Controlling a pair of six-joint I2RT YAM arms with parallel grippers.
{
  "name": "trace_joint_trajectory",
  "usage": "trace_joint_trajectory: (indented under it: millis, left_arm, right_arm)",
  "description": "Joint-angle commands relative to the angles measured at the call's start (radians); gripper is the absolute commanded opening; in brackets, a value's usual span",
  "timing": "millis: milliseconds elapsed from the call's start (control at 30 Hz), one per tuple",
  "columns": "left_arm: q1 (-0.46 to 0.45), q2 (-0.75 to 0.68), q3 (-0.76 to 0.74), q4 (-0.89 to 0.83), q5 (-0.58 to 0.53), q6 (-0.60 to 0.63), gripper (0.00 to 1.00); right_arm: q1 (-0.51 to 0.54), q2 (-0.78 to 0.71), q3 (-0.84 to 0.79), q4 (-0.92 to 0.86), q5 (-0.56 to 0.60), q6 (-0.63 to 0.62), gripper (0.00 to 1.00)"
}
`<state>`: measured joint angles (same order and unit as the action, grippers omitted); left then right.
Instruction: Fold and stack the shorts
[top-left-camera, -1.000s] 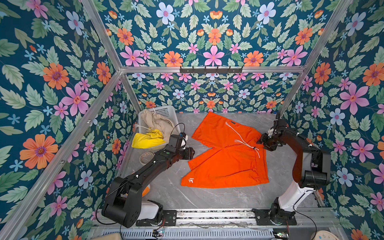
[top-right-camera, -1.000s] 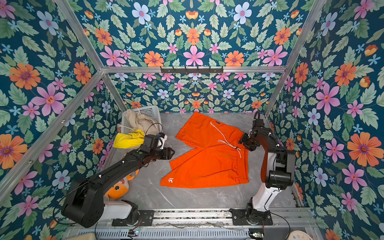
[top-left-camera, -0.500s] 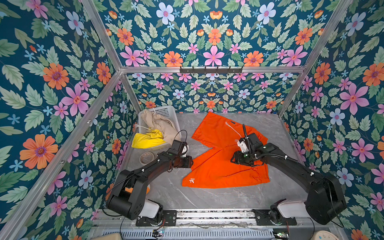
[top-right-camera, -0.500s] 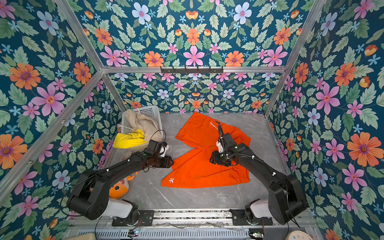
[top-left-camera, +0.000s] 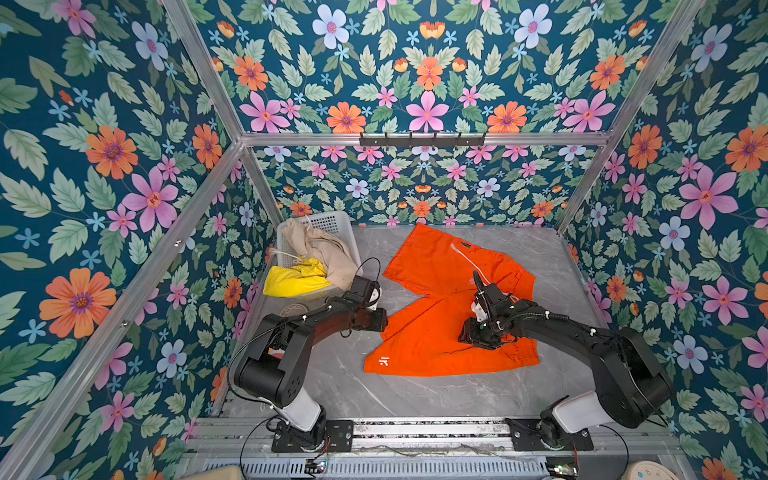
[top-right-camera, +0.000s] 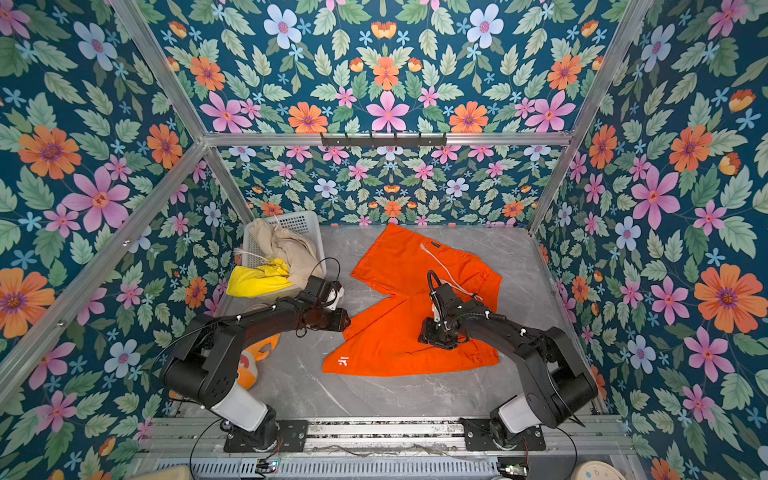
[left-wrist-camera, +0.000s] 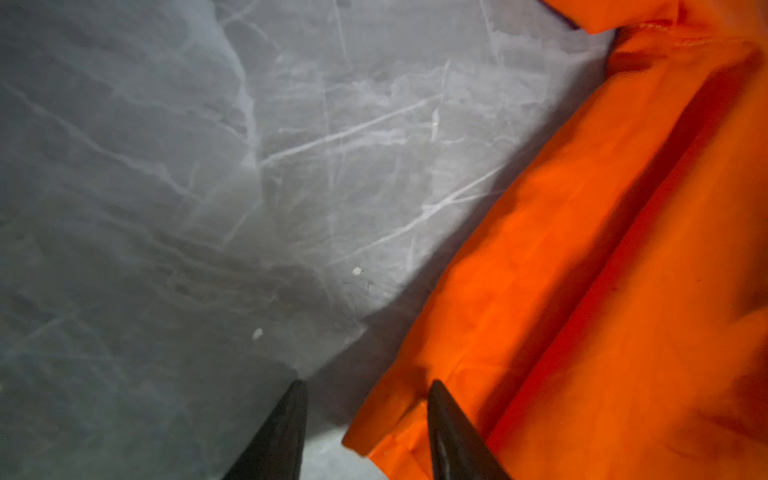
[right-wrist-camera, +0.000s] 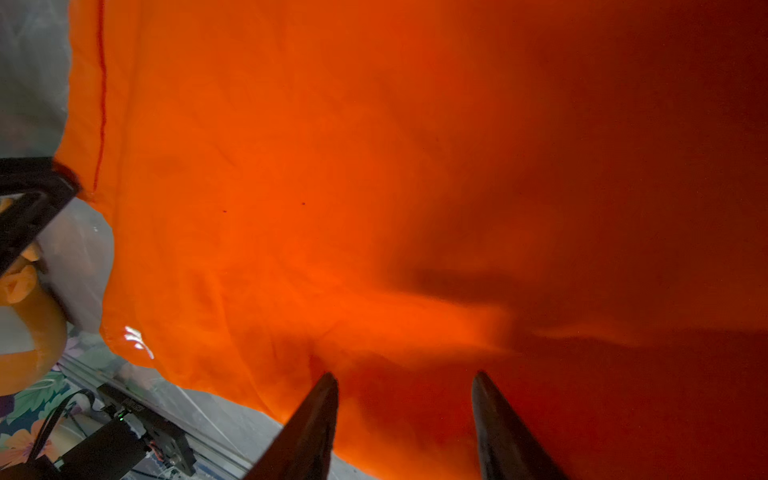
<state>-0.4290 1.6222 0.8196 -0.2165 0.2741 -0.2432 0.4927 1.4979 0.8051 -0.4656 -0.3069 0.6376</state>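
The orange shorts (top-left-camera: 436, 291) (top-right-camera: 399, 286) lie spread on the grey table in both top views, white drawstring up. My left gripper (top-left-camera: 380, 326) (left-wrist-camera: 366, 382) sits low at the left hem of the near leg; it is open, one finger (left-wrist-camera: 453, 432) on the cloth, the other on the bare table, the hem's edge (left-wrist-camera: 386, 419) between them. My right gripper (top-left-camera: 467, 338) (right-wrist-camera: 404, 374) is down on the middle of the near leg, open, its fingers apart over rumpled orange cloth (right-wrist-camera: 374, 208). The beige shorts (top-left-camera: 320, 249) and yellow shorts (top-left-camera: 295, 280) hang out of the basket.
A white perforated basket (top-left-camera: 336, 220) stands at the back left corner. An orange plush fish toy (top-right-camera: 257, 353) lies behind my left arm, by the left wall. A round ring (top-left-camera: 293, 309) lies in front of the basket. Flowered walls close in three sides.
My right arm swung from the shorts' right side to the middle of the near leg. My left gripper came down to the leg's hem and its jaws narrowed.
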Motion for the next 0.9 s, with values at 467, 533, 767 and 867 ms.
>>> trace_joint_trajectory:
  millis: [467,533,767,867]
  left_arm:
    - [0.077,-0.023,0.216,-0.235,-0.173,0.210,0.00]
    - [0.098,0.005,0.256,-0.253,-0.219,0.249,0.00]
    - [0.140,0.139,0.413,-0.253,-0.259,0.289,0.00]
    - [0.142,0.178,0.457,-0.260,-0.229,0.283,0.10]
  right_arm:
    - [0.001,0.019,-0.083,-0.064,0.049,-0.001,0.53]
    - [0.001,0.015,-0.100,-0.064,0.049,-0.008,0.53]
    - [0.002,0.013,-0.081,-0.052,0.034,0.002,0.53]
    - [0.001,-0.014,-0.059,-0.041,0.015,0.005,0.55]
